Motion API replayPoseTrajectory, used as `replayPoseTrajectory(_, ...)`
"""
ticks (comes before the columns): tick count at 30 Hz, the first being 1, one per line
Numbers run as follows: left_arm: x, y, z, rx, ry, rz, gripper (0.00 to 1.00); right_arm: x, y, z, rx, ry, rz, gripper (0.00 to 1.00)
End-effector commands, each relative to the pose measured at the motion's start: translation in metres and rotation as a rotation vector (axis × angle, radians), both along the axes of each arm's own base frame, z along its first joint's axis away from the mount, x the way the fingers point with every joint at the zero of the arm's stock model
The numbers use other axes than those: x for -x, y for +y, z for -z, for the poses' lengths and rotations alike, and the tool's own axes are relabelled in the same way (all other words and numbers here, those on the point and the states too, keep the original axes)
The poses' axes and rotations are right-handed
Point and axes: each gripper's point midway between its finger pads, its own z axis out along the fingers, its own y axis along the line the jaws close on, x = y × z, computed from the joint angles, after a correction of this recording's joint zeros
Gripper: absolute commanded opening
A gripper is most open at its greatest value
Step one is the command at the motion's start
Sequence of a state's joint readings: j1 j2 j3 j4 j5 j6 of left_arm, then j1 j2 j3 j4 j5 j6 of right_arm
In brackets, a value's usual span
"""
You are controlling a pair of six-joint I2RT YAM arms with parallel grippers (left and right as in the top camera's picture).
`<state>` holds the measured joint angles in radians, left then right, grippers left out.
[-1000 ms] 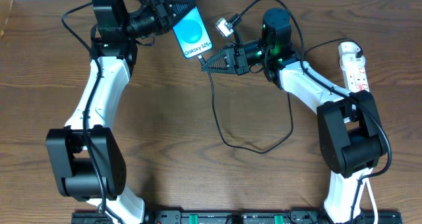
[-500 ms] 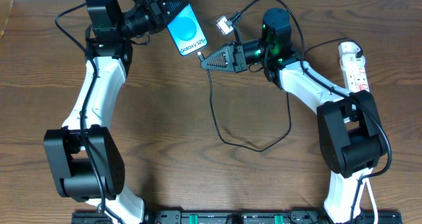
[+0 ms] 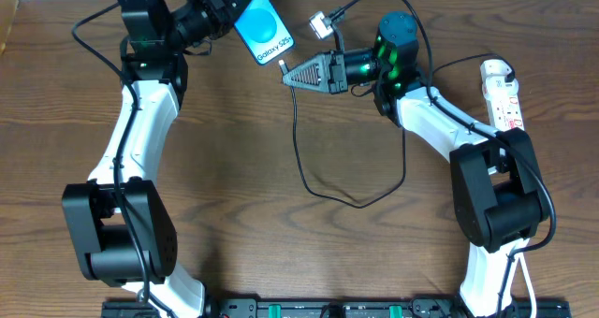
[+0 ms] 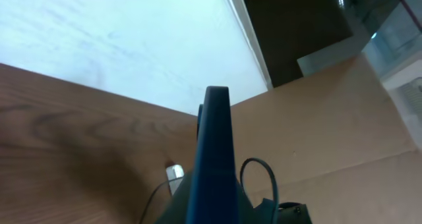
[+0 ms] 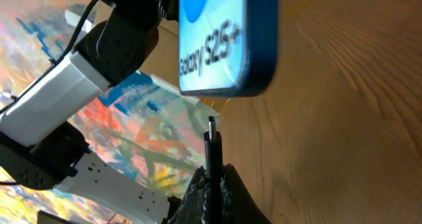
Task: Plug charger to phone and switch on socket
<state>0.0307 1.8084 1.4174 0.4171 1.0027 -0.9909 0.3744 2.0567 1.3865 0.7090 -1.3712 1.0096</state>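
Observation:
My left gripper (image 3: 223,2) is shut on the phone (image 3: 262,26), held up off the table at the back, its blue screen with "Galaxy S25+" facing up. In the left wrist view the phone (image 4: 212,158) shows edge-on between the fingers. My right gripper (image 3: 292,75) is shut on the plug tip (image 5: 211,145) of the charger, whose black cable (image 3: 309,173) loops over the table to the adapter (image 3: 323,22). In the right wrist view the tip points at the phone's bottom edge (image 5: 227,46), a short gap below it. The socket (image 3: 503,95) lies at the far right.
The table's back edge and a pale wall (image 4: 119,46) lie just behind the phone. The cable loop lies across the table's middle. The socket's white cord (image 3: 524,281) runs down the right side by the right arm's base.
The left gripper has lifted the phone back and to the left. The right gripper has followed with the plug tip, up and slightly left, staying just off the phone's lower end.

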Motion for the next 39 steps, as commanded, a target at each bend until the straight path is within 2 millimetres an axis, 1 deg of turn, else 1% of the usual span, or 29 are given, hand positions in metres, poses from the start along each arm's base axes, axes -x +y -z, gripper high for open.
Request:
replayPoseTrajectory(1, 0.0083, -0.0016, -0.0217, 0.018, -0.03, 0.016, 0.07, -0.005, -0.0018, -0.0041, -0.005, 0.006, 0.017, 0.01)
replayPoseTrajectory(5, 0.0106, -0.0033, -0.0218, 0.018, -0.03, 0.033, 0.07, -0.0034, -0.0022, -0.0083, -0.018, -0.023, 0.01, 0.01)
replayPoseTrajectory(39, 0.0157, -0.008, -0.0212, -0.007, -0.063, 0.07, 0.07, -0.0051, -0.0019, -0.0087, -0.017, -0.012, 0.02, 0.01)
